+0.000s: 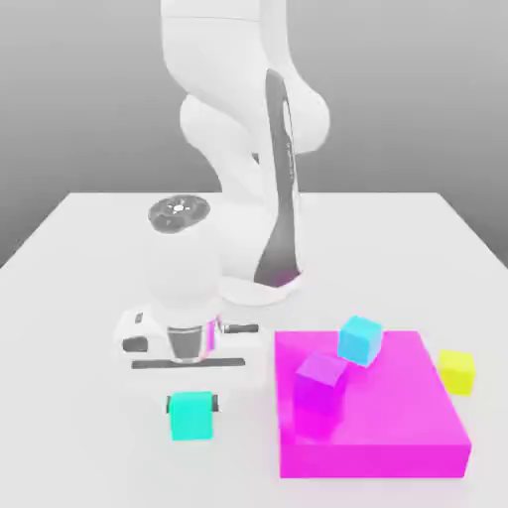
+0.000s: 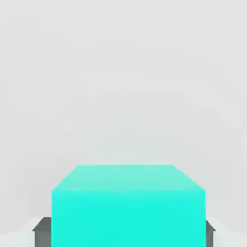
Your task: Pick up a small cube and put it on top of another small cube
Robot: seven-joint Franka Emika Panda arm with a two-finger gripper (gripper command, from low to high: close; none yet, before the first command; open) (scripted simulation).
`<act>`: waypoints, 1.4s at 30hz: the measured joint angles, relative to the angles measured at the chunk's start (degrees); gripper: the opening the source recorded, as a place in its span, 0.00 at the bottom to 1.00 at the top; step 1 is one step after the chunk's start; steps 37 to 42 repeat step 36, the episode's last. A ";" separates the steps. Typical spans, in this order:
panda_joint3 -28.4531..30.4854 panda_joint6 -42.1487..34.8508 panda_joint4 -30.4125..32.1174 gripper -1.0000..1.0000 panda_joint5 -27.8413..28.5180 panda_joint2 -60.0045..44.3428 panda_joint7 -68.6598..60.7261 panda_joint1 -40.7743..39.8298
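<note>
A small teal cube (image 1: 191,416) rests on the white table (image 1: 89,258) in front of the arm's base. My gripper (image 1: 191,404) points straight down over it and is shut on it, with a dark fingertip pressed against each side. In the hand view the teal cube (image 2: 128,205) sits between the two grey fingertips (image 2: 42,230). A small light-blue cube (image 1: 359,339) and a purple cube (image 1: 319,389) stand on a flat magenta block (image 1: 397,422) on the exterior view's right. A small yellow cube (image 1: 457,370) lies on the table just past that block.
The arm's white base (image 1: 258,283) stands behind the gripper, in the middle of the table. The magenta block is a low raised step close to the teal cube, on the exterior view's right.
</note>
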State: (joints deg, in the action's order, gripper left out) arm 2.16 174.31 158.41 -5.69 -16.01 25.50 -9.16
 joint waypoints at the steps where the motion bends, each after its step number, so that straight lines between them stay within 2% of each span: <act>1: 0.16 -0.54 0.12 0.00 0.13 0.66 0.11 0.12; 8: 2.41 -10.97 1.82 0.00 4.26 13.38 3.37 1.26; 13: -2.71 -15.18 -5.24 0.00 -2.99 17.16 -0.78 6.40; 16: -7.21 -17.05 -6.25 0.00 -3.04 17.79 -2.86 15.89; 25: -17.76 -22.55 -6.34 0.00 1.67 18.62 -7.86 39.65; 27: -18.02 -21.81 -5.26 0.00 4.32 17.27 -7.34 40.69; 32: -16.57 -13.84 -5.34 0.00 11.66 8.34 -2.46 40.68; 33: -15.84 -12.47 -5.39 1.00 12.85 6.81 -1.61 41.21; 42: -15.84 -12.47 -5.39 1.00 12.85 6.81 -1.60 41.21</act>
